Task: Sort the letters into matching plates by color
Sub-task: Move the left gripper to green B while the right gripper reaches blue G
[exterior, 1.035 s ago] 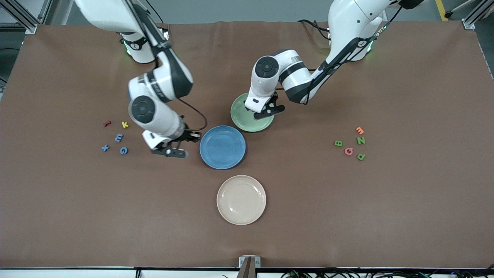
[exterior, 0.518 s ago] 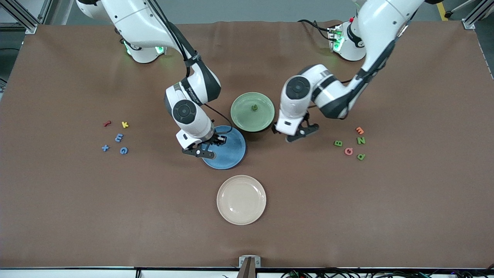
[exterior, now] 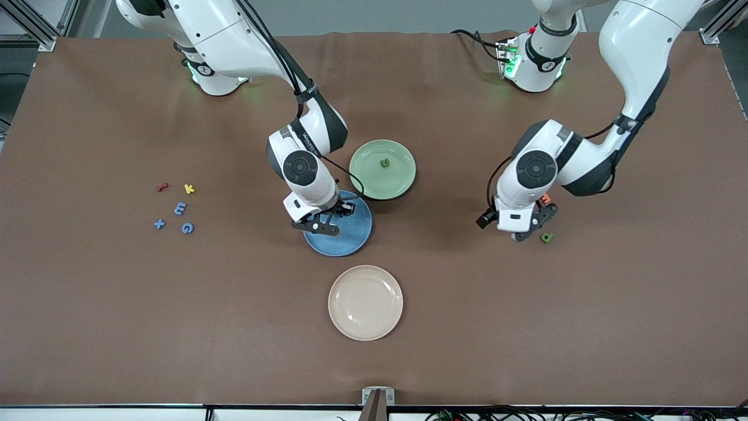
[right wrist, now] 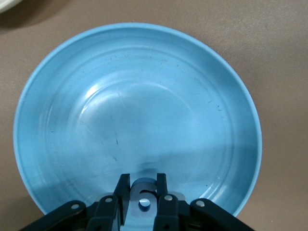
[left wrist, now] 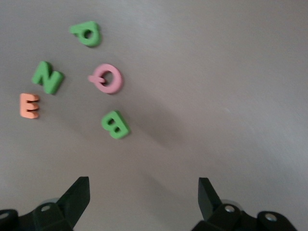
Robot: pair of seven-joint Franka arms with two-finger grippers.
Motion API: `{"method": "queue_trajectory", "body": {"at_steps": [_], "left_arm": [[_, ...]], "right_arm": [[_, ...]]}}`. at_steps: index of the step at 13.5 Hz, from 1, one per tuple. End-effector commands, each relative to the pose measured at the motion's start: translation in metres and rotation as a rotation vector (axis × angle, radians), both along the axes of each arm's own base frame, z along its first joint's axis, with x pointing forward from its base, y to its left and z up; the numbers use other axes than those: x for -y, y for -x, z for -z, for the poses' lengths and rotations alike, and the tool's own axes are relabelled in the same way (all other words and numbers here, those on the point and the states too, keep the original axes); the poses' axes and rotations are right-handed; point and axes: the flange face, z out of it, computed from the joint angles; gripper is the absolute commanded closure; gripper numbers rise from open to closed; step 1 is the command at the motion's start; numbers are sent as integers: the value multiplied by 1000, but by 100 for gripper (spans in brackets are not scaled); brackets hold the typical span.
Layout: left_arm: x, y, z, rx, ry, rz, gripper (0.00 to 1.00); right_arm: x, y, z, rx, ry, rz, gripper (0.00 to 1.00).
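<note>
The right gripper (right wrist: 143, 192) pinches a blue letter (right wrist: 143, 196) over the blue plate (exterior: 357, 231). The left gripper (left wrist: 143, 195) hovers wide open above green letters (left wrist: 115, 124).

I see a wide table (exterior: 117, 327) covered edge to edge in matte brown cloth, wrinkled slightly along its top edge. Aluminium frame posts (exterior: 35, 26) stand at 2 corners. Past the top edge lies grey floor (exterior: 374, 14); cables (exterior: 526, 415) run along the bottom edge.
</note>
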Motion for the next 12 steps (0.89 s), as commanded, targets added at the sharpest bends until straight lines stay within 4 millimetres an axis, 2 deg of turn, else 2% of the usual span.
{"method": "queue_trajectory", "body": {"at_steps": [1, 3, 4, 6, 7, 10, 11, 12], "left_arm": [[-27, -2, -3, 17, -35, -167, 6], [-34, -1, 3, 17, -50, -258, 7], [-39, -2, 5, 20, -51, -300, 7], [-54, -7, 8, 27, -42, -348, 19], [-63, -9, 14, 20, -34, -368, 21], [-78, -6, 25, 55, 21, -406, 25], [-82, -7, 31, 51, 34, -417, 31], [-78, -8, 34, 58, 54, -417, 31]], "right_arm": [[-3, -4, -1, -8, -4, 22, 0], [-1, -7, -13, 0, -8, 11, 0], [4, -9, -26, -9, -2, 11, 0], [26, -19, -55, -28, 14, 31, 0], [38, -23, -70, -28, 22, 37, 0], [88, -38, -95, -40, 36, -8, 0], [109, -43, -100, -36, 32, -15, 0], [135, -50, -102, -37, 25, -37, 0]]}}
